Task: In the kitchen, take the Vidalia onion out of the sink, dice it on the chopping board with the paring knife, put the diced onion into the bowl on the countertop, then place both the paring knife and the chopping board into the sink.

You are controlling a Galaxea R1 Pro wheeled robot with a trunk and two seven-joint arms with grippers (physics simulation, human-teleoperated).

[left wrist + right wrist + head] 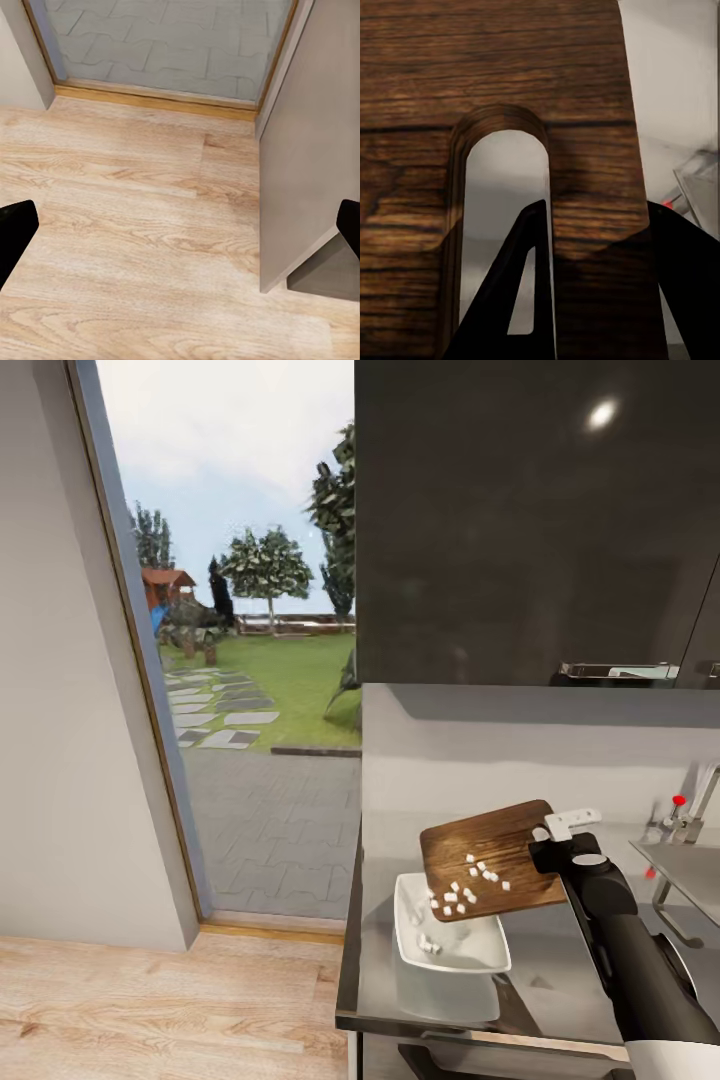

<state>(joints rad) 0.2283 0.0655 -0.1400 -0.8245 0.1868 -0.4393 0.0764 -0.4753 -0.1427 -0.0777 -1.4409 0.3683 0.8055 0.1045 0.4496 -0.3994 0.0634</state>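
My right gripper point(550, 836) is shut on the slot-handle end of the dark-brown chopping board point(490, 860), holding it above the countertop point(570, 970) and tilted down toward the white bowl point(405, 920). White diced onion pieces point(478, 872) lie on the board's lower half, and a few more onion pieces point(428, 945) are in the bowl. In the right wrist view the board point(510, 67) sits between my dark fingers point(682, 285), one of them seen through the slot. My left gripper point(180, 229) hangs open over the wooden floor. The paring knife is out of view.
The sink point(690, 865) and its faucet with a red knob point(679, 800) are at the right. A dark wall cabinet point(530, 510) hangs above the counter. An open doorway point(260, 660) to the garden is at the left, with wooden floor point(150, 1000) before it.
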